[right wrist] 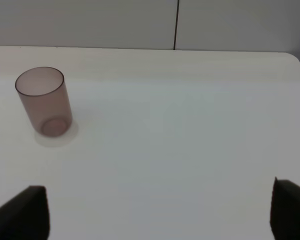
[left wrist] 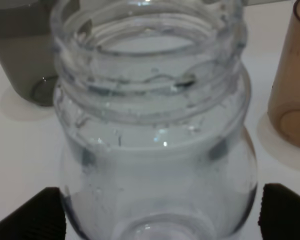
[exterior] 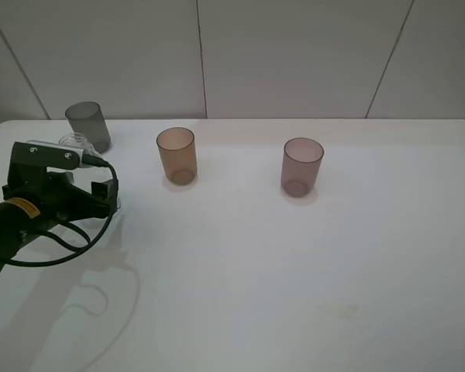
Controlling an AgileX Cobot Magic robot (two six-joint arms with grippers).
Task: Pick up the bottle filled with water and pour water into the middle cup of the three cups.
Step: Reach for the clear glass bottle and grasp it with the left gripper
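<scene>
Small clear capless bottle [left wrist: 155, 160], threaded neck, rounded shoulders

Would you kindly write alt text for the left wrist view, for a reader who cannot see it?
A clear, capless bottle fills the view, standing between the open left gripper's black fingertips. A grey cup and an amber cup stand beyond it on the white table.

White table [exterior: 310, 279], pale wall [exterior: 294, 54] behind.
We see the tabletop's far edge meet the wall, whose panels are split by thin dark seams [exterior: 202, 62].
</scene>
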